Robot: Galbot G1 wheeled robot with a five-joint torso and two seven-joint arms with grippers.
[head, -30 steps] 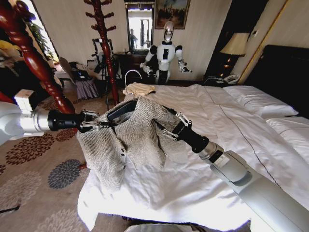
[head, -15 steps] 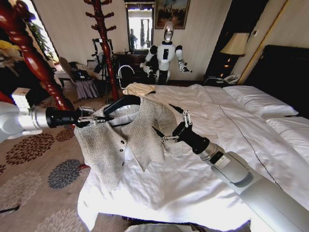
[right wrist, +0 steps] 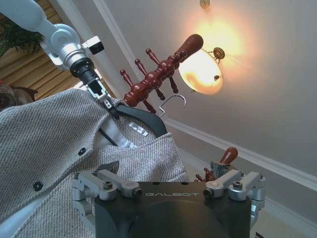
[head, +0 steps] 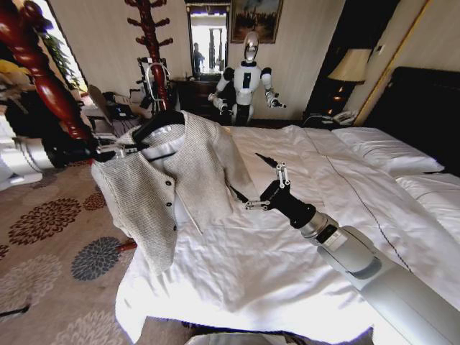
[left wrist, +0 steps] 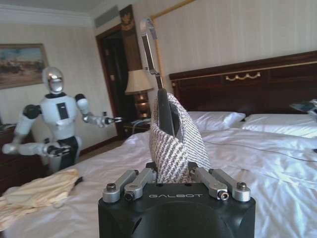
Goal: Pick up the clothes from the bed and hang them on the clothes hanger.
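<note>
Over the last 1 s the left gripper, clenched on the shoulder of the clothes hanger with the jacket on it, had raised and swung the pair left off the bed, so the garment now hung mostly clear of the duvet, though the far hem possibly brushed it. The right gripper had let go and hovered spread just beside the jacket's edge, which read as dressing done and transfer toward the coat stand left. Room: patterned carpet, cream cloth at the bed's far corner, humanoid figure by the wall.
</note>
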